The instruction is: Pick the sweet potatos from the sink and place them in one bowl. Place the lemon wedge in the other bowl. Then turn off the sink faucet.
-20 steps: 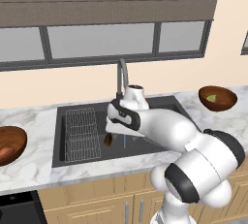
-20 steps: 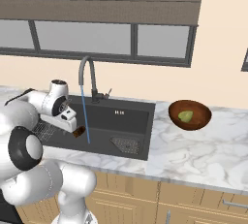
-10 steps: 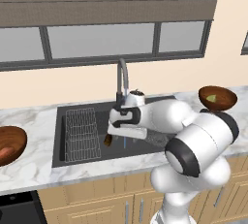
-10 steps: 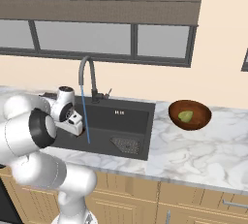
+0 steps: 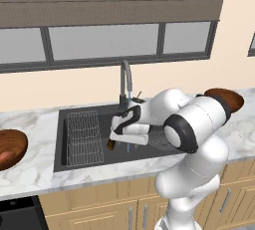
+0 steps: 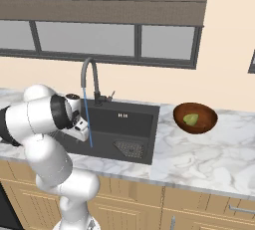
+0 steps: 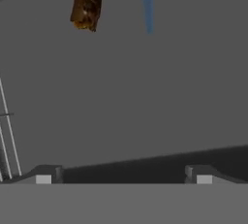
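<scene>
We have the lemon wedge (image 6: pixel 190 119) in the right bowl (image 6: pixel 195 117), but our empty, wide-spread gripper (image 5: pixel 112 143) hovers over a brown sweet potato (image 7: pixel 86 2) in the sink (image 5: pixel 84 160), and the faucet (image 6: pixel 89 80) runs.

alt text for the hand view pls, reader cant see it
Looking along the open gripper into the black sink, a dark brown sweet potato lies on the basin floor near the top of the picture, with a thin blue stream of water falling beside it. Wire rack bars show at the left edge.
</scene>
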Robot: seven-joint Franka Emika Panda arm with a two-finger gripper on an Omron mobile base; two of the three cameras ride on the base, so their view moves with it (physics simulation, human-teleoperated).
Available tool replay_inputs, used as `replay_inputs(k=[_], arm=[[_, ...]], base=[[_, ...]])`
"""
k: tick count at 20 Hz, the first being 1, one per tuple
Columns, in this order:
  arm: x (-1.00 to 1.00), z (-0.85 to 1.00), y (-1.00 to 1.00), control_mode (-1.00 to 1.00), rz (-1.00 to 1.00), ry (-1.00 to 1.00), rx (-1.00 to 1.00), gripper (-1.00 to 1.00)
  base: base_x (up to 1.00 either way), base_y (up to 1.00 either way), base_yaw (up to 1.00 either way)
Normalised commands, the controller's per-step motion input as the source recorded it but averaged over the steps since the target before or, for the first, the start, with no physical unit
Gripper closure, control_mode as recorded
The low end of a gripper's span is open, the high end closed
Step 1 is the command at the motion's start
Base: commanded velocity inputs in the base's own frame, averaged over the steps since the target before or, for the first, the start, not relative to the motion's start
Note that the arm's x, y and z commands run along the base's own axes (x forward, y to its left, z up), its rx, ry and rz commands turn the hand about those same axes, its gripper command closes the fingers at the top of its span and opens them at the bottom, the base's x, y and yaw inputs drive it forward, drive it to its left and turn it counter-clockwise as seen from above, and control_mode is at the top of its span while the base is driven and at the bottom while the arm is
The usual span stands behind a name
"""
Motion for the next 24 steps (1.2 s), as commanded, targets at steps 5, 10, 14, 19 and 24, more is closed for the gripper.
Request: replay_inputs(k=[5,10,14,19,24], arm=[[0.34,-0.27,0.00,-1.00,0.00,-0.03,0.00,-1.00],[0.27,-0.25,0.00,-1.00,0.00,-0.04,0.00,-1.00],[0.33,-0.29,0.02,-1.00,0.00,-0.08,0.00,-1.00],[0.37,-0.35,0.04,-1.00,0.00,-0.08,0.00,-1.00],[0.37,-0.22,0.09,-1.00,0.00,-0.09,0.00,-1.00]], base=[[0.00,0.00,0.00],[0.00,0.00,0.00],[0.00,0.00,0.00],[0.00,0.00,0.00],[0.00,0.00,0.00]])
